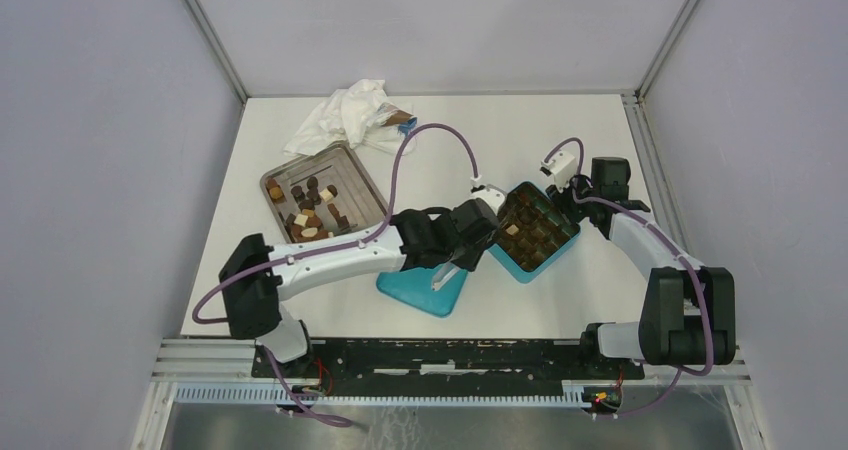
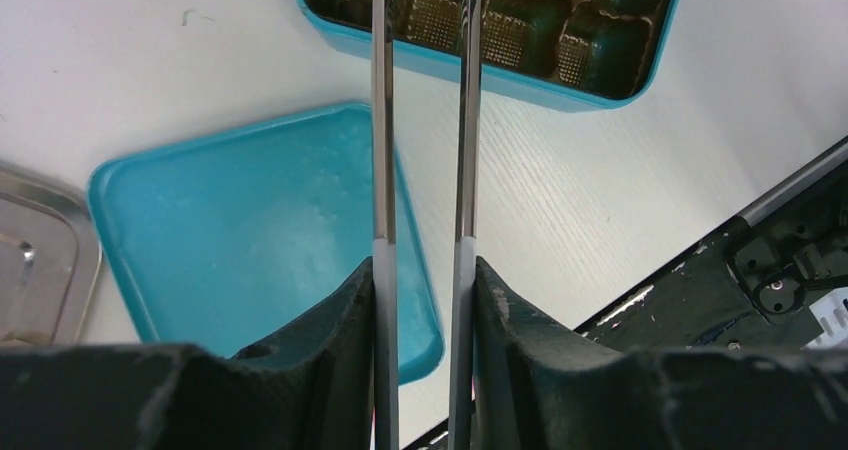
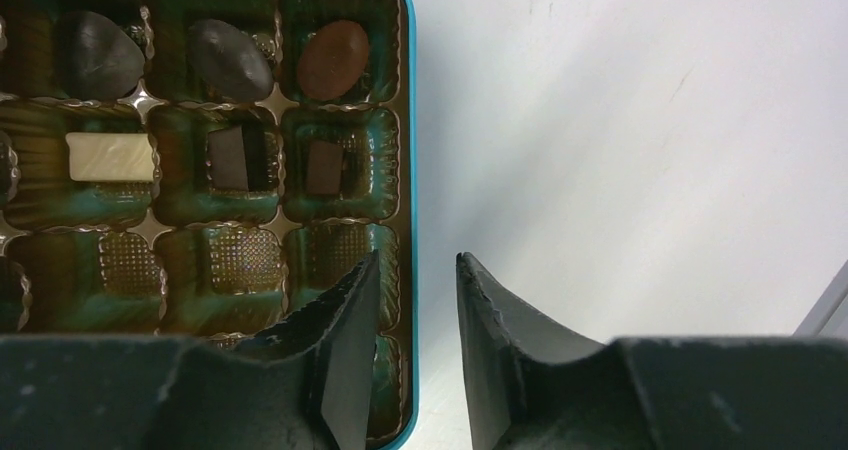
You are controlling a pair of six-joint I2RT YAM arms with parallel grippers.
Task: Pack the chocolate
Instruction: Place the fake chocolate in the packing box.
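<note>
The chocolate shows in two places. Several loose pieces lie in a metal tray, and a few sit in the teal box: dark ovals, a brown oval and a white bar. My left gripper is shut on long metal tweezers that reach over the box rim. Their tips run off the frame. In the top view the left gripper hangs between lid and box. My right gripper is open astride the box's wall, midway along its far right side.
The teal lid lies upside down under my left wrist, near the front edge. A crumpled white cloth sits at the back behind the tray. A black rail runs along the near edge. Grey walls enclose the table.
</note>
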